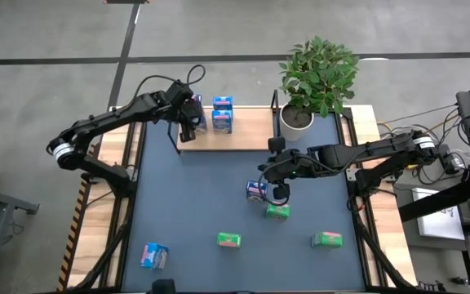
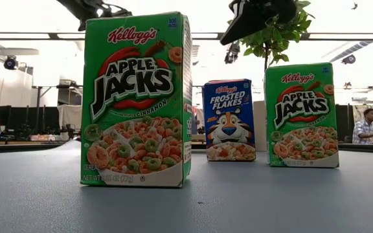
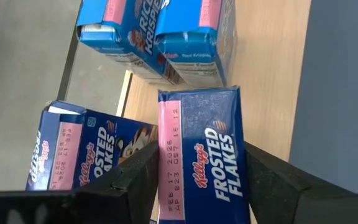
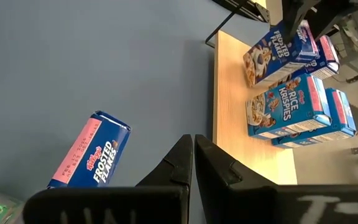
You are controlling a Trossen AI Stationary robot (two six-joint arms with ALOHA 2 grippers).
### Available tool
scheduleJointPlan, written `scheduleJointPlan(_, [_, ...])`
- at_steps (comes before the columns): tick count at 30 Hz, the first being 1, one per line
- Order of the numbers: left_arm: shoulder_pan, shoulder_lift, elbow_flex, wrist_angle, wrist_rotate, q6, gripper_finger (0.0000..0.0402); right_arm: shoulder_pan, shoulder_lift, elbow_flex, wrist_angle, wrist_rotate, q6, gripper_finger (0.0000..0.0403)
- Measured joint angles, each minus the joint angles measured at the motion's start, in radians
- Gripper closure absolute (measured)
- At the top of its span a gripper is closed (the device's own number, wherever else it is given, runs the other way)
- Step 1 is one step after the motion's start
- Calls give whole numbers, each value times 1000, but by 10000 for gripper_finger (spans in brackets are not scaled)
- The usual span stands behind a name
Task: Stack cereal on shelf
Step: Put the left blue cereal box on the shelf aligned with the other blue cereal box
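The left gripper [image 3: 197,186] opens around a Frosted Flakes box [image 3: 201,155], long axis upright, over the shelf [image 1: 255,126] beside 2 Rice Krispies boxes [image 1: 222,113]. The right gripper [image 4: 193,163], fingers pressed together, hovers near another flakes box [image 4: 92,160].

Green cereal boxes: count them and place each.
3 green boxes, all on the mat: one by the right claw; two near the edge opposite the shelf. None looks hidden.
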State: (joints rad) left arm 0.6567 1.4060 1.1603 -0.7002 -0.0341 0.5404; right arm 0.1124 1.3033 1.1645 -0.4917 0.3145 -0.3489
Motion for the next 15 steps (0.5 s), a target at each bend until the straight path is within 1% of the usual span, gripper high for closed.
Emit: scheduleJointPlan(15, [13, 3, -2, -8, -2, 19, 207, 0, 0, 0, 1, 0, 9, 394])
